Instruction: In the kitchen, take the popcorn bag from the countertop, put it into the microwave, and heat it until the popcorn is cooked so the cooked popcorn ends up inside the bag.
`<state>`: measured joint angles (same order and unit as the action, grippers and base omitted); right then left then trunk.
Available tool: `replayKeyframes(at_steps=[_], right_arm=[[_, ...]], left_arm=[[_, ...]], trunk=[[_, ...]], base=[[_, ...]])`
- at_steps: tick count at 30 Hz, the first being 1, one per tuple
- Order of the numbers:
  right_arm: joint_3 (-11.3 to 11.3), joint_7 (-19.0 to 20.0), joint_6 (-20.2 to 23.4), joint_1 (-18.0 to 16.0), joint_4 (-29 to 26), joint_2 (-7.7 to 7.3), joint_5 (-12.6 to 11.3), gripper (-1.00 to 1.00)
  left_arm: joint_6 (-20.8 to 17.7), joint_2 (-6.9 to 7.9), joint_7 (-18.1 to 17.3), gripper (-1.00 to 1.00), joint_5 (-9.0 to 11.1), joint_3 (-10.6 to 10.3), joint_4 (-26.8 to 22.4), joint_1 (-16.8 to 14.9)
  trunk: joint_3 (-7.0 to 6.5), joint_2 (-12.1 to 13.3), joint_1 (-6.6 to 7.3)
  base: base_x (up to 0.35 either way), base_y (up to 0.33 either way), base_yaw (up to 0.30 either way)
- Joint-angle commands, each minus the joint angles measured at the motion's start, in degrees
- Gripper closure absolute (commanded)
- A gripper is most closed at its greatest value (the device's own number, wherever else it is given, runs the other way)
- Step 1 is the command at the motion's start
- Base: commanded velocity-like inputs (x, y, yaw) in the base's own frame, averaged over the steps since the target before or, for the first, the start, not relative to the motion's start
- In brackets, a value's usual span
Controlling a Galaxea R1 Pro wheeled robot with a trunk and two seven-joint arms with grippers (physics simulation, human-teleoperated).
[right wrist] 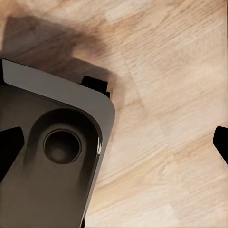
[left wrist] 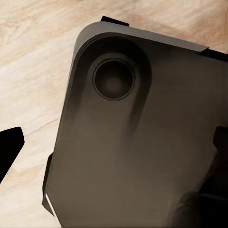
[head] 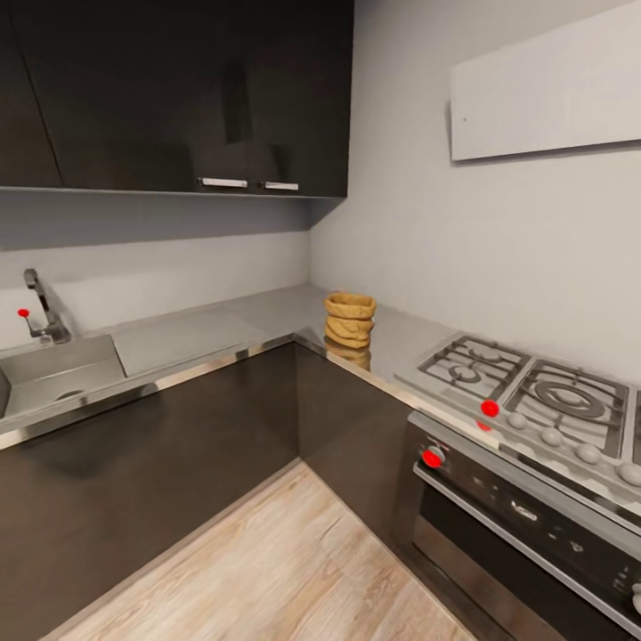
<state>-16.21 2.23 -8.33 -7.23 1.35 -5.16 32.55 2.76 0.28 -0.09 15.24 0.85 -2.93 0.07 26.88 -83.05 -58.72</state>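
The tan-brown popcorn bag point(head: 350, 319) stands upright with its rolled rim up on the pale grey countertop point(head: 267, 312), near the inner corner and just left of the hob. The popcorn inside it cannot be made out. The microwave is out of view. In the left wrist view my left gripper point(left wrist: 114, 147) is open, its dark fingertips point(left wrist: 10, 145) at the picture's edges, hanging over the robot's dark base point(left wrist: 142, 156). In the right wrist view my right gripper point(right wrist: 114, 142) is open too, above the wooden floor point(right wrist: 161, 109) beside the base point(right wrist: 47, 180).
A steel sink point(head: 53, 374) with a faucet point(head: 43, 312) is set in the counter's left run. Right of the bag lie the gas hob point(head: 525, 392) and the steel oven point(head: 534, 525). Dark wall cabinets point(head: 178, 89) and a white hood point(head: 543, 85) hang above. Wooden floor point(head: 285, 561) fills the corner.
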Motion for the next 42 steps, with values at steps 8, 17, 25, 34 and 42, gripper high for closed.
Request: replayKeyframes(at_steps=[8,17,25,34,42], right_arm=[[-0.4,0.1,-0.6,-0.1,0.1,-0.05,0.3,-1.0],[-0.4,0.1,-0.6,-0.1,0.1,-0.07,0.3,-1.0],[-0.4,0.1,-0.6,-0.1,0.1,-0.1,0.3,-1.0],[-0.4,0.1,-0.6,-0.1,0.1,-0.12,0.3,-1.0],[-0.4,0.1,-0.4,-0.1,0.1,-0.12,0.3,-1.0]], left_arm=[[0.2,-0.01,0.0,-1.0,0.2,0.2,0.0,0.0],[0.1,-0.01,0.3,-1.0,0.4,0.1,0.0,0.0],[0.3,-0.01,0.6,-1.0,0.5,0.3,-0.1,0.0],[0.5,0.17,0.5,-1.0,3.4,0.2,-0.1,0.0],[0.5,0.12,0.5,-1.0,3.4,0.1,-0.2,0.0]], trunk=[[0.05,0.0,-0.01],[0.05,0.0,-0.01],[0.05,0.0,-0.01],[0.05,0.0,-0.01],[-1.39,3.2,1.75]], base=[[0.009,0.001,0.0],[0.146,0.0,0.0],[0.127,0.0,0.0],[0.002,0.0,0.0],[0.0,0.0,0.0]])
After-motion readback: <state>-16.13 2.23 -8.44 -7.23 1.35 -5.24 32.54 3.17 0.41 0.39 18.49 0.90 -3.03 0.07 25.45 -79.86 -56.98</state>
